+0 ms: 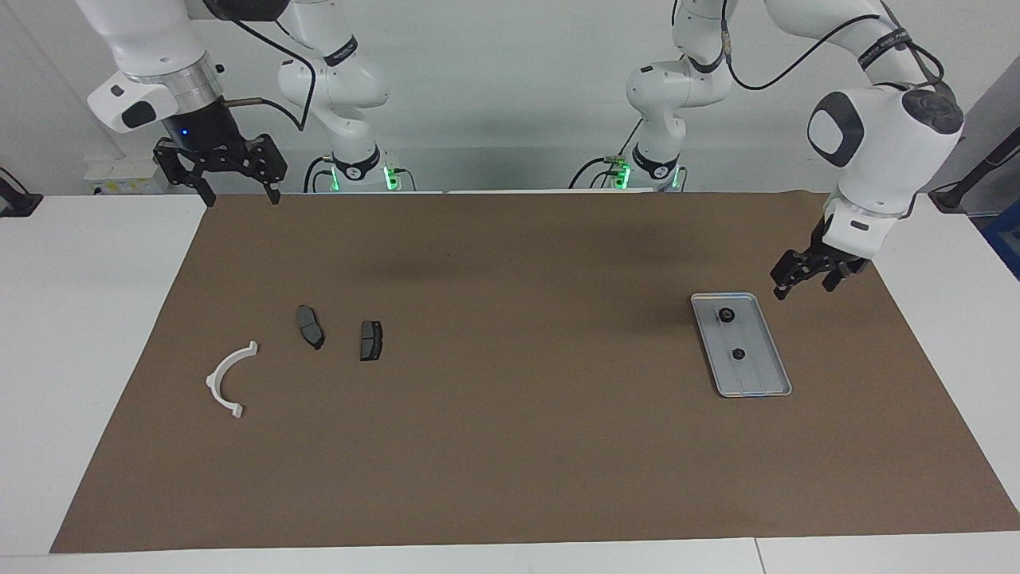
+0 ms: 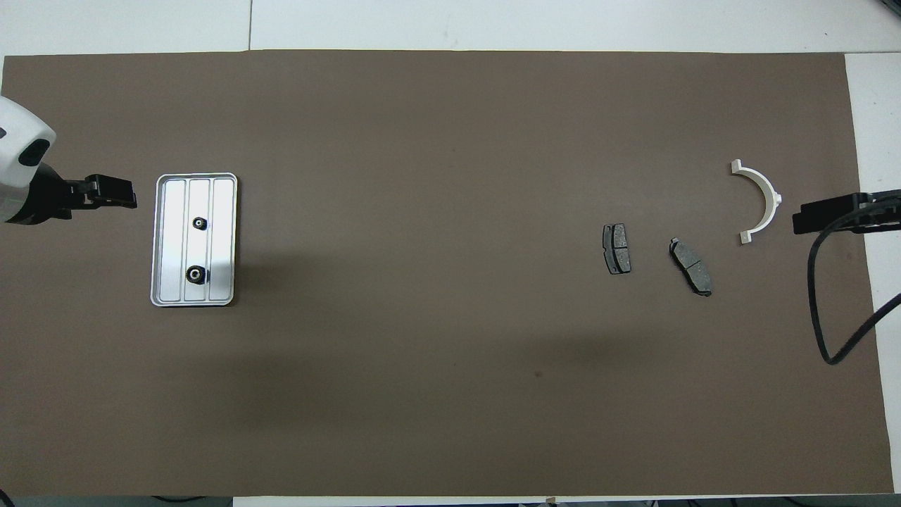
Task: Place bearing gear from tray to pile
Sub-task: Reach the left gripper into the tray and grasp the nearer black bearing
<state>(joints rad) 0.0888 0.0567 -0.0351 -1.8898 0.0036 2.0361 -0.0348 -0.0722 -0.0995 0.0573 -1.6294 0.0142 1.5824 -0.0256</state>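
Observation:
The silver ribbed tray (image 1: 763,383) lies toward the left arm's end of the brown mat, also in the overhead view (image 2: 222,243). Two small dark bearing gears (image 1: 726,316) (image 1: 739,354) sit in it (image 2: 200,224) (image 2: 195,274). The pile lies toward the right arm's end: a white half-ring bracket (image 1: 213,379) (image 2: 772,199) and two dark plates (image 1: 311,327) (image 1: 370,340). My left gripper (image 1: 805,285) (image 2: 123,194) is open and empty, over the mat beside the tray. My right gripper (image 1: 235,191) (image 2: 802,218) is open and empty, waiting over the mat's edge.
The brown mat (image 1: 510,446) covers most of the white table (image 1: 88,319). A black cable (image 2: 820,310) hangs from the right arm over the mat's end. The two arm bases (image 1: 355,171) (image 1: 653,171) stand at the table's robot side.

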